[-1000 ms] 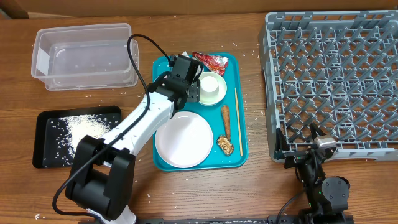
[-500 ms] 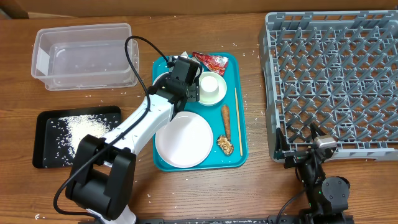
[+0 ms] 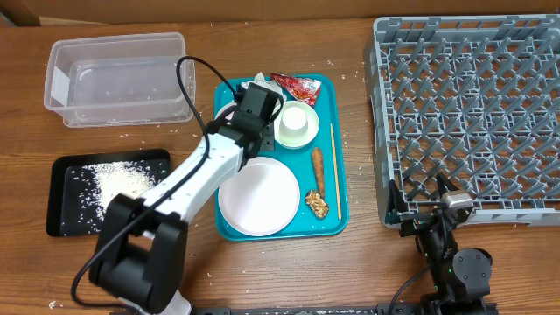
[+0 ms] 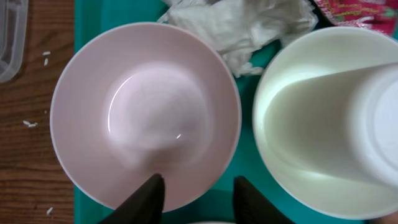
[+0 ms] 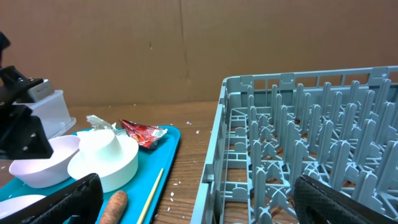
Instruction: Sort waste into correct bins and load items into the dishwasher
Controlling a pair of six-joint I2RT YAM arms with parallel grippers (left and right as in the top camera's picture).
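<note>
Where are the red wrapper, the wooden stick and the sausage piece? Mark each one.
red wrapper [image 3: 297,87], overhead view, middle of the foil.
wooden stick [image 3: 334,171], overhead view, mid-length.
sausage piece [image 3: 318,171], overhead view, middle of its body.

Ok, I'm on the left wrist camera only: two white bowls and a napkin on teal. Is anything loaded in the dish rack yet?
Observer: No. Overhead shows the dish rack with only bare pegs.
Operator: What's on the tray outside my frame?
Observer: A large plate sits nearer the arm's base, with a sausage piece, a crumbly bit and a wooden stick to its right.
Operator: And the other arm?
Observer: The right gripper is open and holds nothing, at the rack's front edge near its left corner.
</note>
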